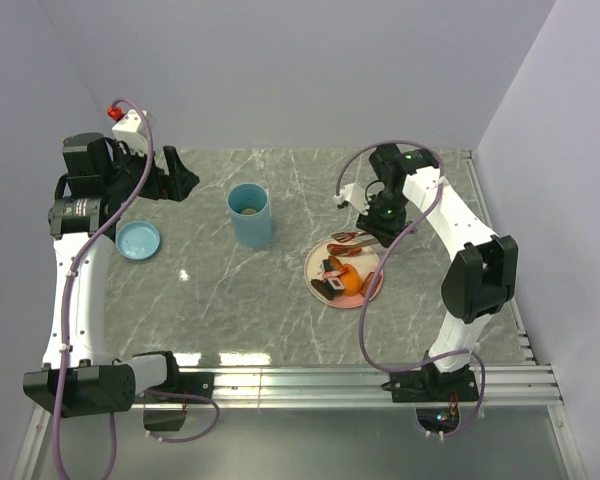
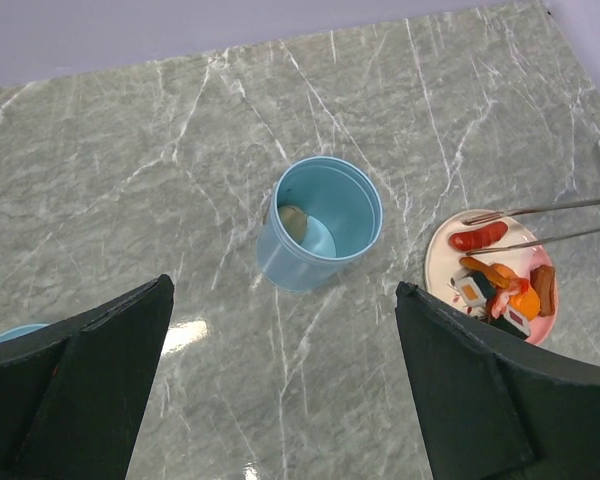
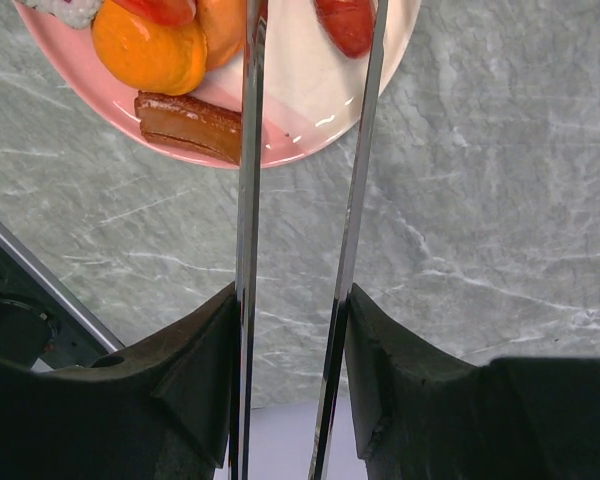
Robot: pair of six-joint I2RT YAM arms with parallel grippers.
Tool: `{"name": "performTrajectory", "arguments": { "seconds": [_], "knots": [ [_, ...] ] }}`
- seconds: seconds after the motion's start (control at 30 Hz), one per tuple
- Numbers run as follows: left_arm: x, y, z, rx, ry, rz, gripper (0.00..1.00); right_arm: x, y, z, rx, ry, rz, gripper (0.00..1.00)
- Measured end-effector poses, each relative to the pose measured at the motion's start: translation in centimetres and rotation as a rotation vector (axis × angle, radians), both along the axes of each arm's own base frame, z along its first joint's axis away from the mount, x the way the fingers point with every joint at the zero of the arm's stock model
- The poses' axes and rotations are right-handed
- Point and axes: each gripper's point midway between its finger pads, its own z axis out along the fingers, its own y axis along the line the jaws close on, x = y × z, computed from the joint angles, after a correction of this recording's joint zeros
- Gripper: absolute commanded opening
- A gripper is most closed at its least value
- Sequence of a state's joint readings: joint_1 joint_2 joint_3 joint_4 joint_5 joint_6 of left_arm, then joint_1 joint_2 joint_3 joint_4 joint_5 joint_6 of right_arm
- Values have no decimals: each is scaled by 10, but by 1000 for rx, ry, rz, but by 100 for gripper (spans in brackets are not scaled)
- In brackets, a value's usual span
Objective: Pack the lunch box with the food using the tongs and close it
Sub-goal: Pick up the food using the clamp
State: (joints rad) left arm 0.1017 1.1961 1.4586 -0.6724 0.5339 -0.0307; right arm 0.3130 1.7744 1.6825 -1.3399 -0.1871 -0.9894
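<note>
Step in hand: picking food with the long thin silver metal tongs; one beige piece already lies inside the tall light-blue cylindrical lunch box, most pieces wait on the flat pink round plate.
Landmark: the plate, on the grey marble tabletop right of the lunch box.
Right end effector: partly closed, grasping the tongs by their two arms; tong tips sit over the plate's far edge, straddling the red chilli-like piece.
Left end effector: released, fully spread, holding nothing, well left of the plate.
Round blue lid: on the tabletop, far left of the plate, beyond the lunch box.
Next move, judged: squeeze the tongs on the red piece, lift, carry left to the lunch box.
</note>
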Motion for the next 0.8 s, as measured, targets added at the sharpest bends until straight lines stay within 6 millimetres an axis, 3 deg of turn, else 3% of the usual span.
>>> {"name": "performTrajectory", "arguments": {
  "seconds": [0.53, 0.67, 0.8],
  "knots": [
    [4, 2, -4, 42, -10, -18, 99, 7, 7, -12, -21, 34, -34, 33],
    [4, 2, -4, 48, -14, -22, 99, 11, 17, 2, 38, 14, -58, 28],
    [4, 3, -4, 56, -18, -25, 99, 18, 38, 35, 166, -48, -86, 25]
  ]
}}
